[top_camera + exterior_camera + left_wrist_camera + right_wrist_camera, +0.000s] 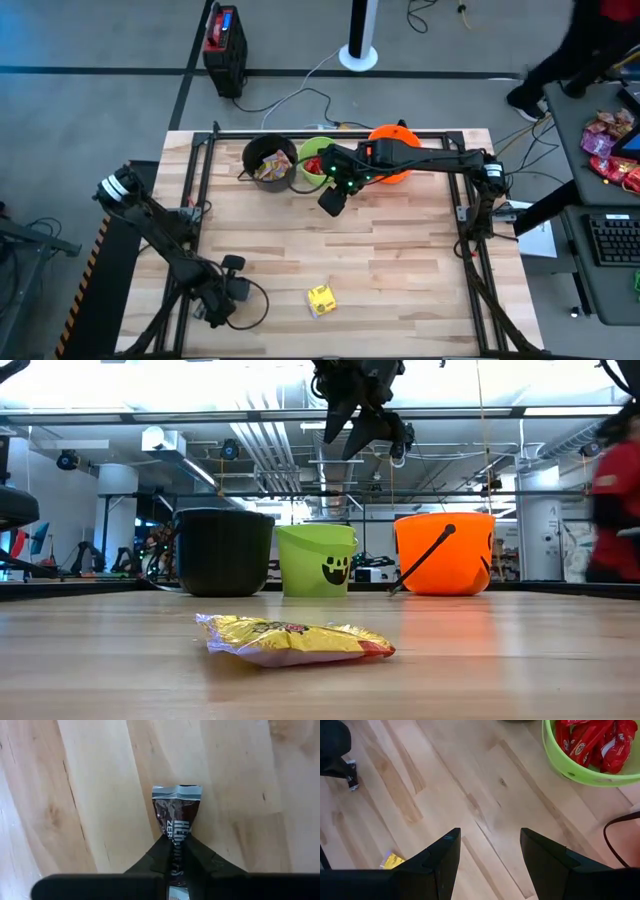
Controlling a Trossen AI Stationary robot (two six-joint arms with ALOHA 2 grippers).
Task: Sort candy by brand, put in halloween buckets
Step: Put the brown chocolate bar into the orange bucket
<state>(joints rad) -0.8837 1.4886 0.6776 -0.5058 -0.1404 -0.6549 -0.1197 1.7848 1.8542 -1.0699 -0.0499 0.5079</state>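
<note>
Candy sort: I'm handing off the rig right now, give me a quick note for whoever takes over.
Left gripper: shut on a brown-and-silver bar, low over the near left of the table.
Right gripper: open and empty, raised in front of the buckets.
Buckets stand in a row at the far edge: black bucket holds some wrappers, green bucket holds red bars; the orange bucket shows no contents from here.
Left to do: drop the held bar, then sort the yellow packet lying near the front.

White letters "ZER" show on the dark brown candy wrapper (pixel 177 817).
</note>
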